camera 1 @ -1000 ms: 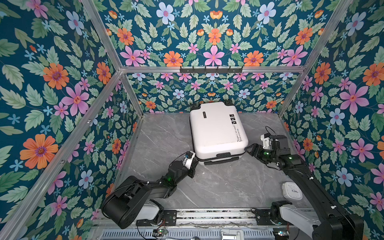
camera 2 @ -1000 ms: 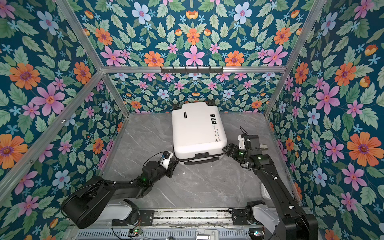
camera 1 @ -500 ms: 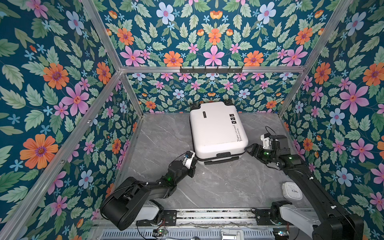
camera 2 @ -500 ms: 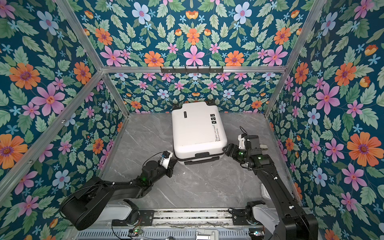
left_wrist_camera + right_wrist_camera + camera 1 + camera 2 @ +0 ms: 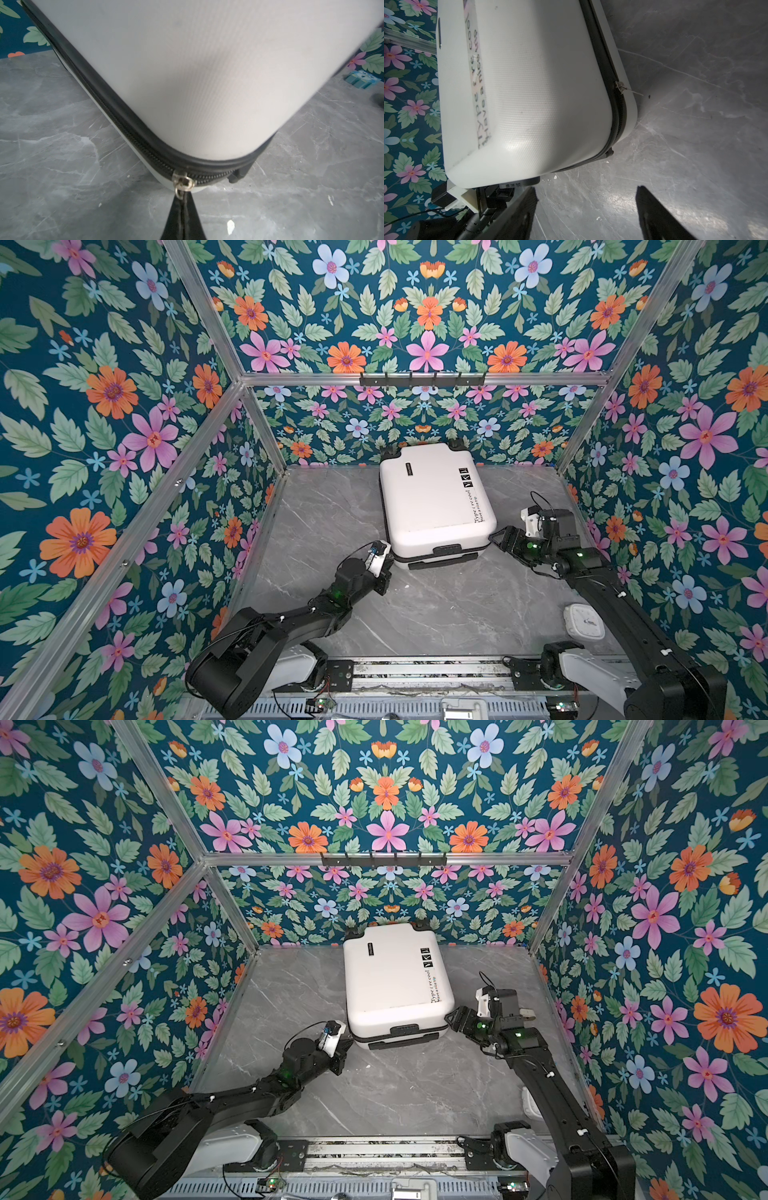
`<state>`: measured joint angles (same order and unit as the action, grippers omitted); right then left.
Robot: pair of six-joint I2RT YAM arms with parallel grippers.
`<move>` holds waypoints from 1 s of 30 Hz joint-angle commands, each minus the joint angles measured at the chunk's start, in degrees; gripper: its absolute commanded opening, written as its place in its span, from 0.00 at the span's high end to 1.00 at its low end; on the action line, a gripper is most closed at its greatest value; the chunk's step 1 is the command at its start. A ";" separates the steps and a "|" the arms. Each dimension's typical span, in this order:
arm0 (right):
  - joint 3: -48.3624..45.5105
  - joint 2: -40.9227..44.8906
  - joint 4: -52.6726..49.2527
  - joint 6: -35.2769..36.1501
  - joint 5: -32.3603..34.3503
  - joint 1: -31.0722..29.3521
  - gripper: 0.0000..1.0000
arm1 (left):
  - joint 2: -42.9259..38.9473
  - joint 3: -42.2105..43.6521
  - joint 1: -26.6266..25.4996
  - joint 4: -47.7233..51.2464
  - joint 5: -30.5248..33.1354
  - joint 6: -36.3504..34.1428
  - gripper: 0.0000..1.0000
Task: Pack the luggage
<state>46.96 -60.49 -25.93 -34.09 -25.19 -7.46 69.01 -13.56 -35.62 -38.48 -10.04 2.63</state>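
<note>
Stiff, slick, probably light suitcase; best worked by zipper pull, pinched in closed left gripper; right gripper wide, empty.

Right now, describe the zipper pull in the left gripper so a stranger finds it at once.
Find the white suitcase lying flat on the grey marble table. Follow its black zipper to the near corner on the left arm's side. That silver zipper pull is pinched in the shut left gripper, while the other slider, near the right gripper, is untouched.
</note>
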 commanded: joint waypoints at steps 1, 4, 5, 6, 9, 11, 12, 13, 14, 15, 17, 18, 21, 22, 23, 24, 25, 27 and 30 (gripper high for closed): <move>0.08 -0.24 0.91 0.43 -0.80 -0.08 0.22 | -2.88 -1.12 -0.31 4.65 -4.00 -0.79 1.00; -0.55 -0.57 2.51 -0.51 -1.97 -0.02 0.22 | -4.61 -1.62 -0.71 6.99 -5.33 -0.22 1.00; -0.81 -0.80 3.10 -0.92 -2.51 -0.07 0.22 | -4.61 -2.00 -1.02 7.56 -5.59 -0.09 1.00; -1.03 -1.06 3.62 -1.29 -3.11 -0.01 0.21 | -4.46 -2.30 -1.47 8.60 -5.52 -0.13 1.00; -1.65 -1.67 5.07 -2.24 -4.45 -0.05 0.20 | -3.65 -2.82 -2.72 9.39 -4.96 -0.35 1.00; -2.03 -1.83 5.69 -2.77 -4.99 -0.07 0.20 | -3.02 -3.32 -3.52 10.01 -4.34 -0.65 1.00; -2.28 -1.83 6.08 -3.19 -5.28 -0.03 0.20 | -2.74 -3.55 -3.90 10.24 -4.04 -0.78 1.00; -2.56 -1.75 6.57 -3.54 -5.62 -0.02 0.20 | -2.57 -3.65 -4.18 10.27 -3.81 -0.87 1.00; -2.91 -1.74 7.04 -3.99 -5.93 -0.01 0.20 | -2.57 -3.72 -4.60 10.18 -3.52 -0.88 1.00; -3.24 -1.65 7.58 -4.50 -6.29 0.01 0.19 | -2.53 -3.75 -4.96 10.03 -3.08 -0.83 1.00; -3.94 -1.56 8.55 -5.33 -6.85 -0.04 0.20 | -2.85 -3.43 -5.67 9.43 -2.07 -0.66 1.00; -4.31 -1.56 8.99 -5.74 -7.04 -0.10 0.20 | -2.97 -3.25 -6.13 8.86 -1.55 -0.49 1.00; -5.25 -1.56 10.40 -6.75 -7.50 -0.54 0.21 | -3.27 -3.05 -7.40 7.86 0.11 -0.28 1.00; -5.48 -1.65 10.62 -6.91 -7.51 -0.55 0.22 | -3.27 -3.02 -7.74 7.63 0.56 -0.35 1.00; -5.56 -1.78 10.73 -6.95 -7.43 -0.78 0.23 | -3.10 -3.04 -7.96 7.39 1.02 -0.35 1.00; -5.65 -1.87 10.70 -6.98 -7.35 -0.87 0.23 | -2.94 -3.05 -8.10 7.24 1.32 -0.35 1.00; -5.66 -1.91 10.59 -6.88 -7.12 -0.84 0.24 | -2.80 -3.05 -8.06 7.06 1.56 -0.35 1.00; -5.77 -1.91 10.11 -6.70 -6.26 -0.81 0.27 | -2.33 -2.95 -8.09 6.46 2.38 -0.19 1.00; -6.40 -1.74 9.28 -6.17 -5.98 0.12 0.35 | -1.46 -3.13 -8.12 6.14 2.96 -0.09 1.00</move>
<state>41.06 -62.24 -18.04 -40.32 -32.38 -7.86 67.09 -16.62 -43.59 -29.76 -7.60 2.66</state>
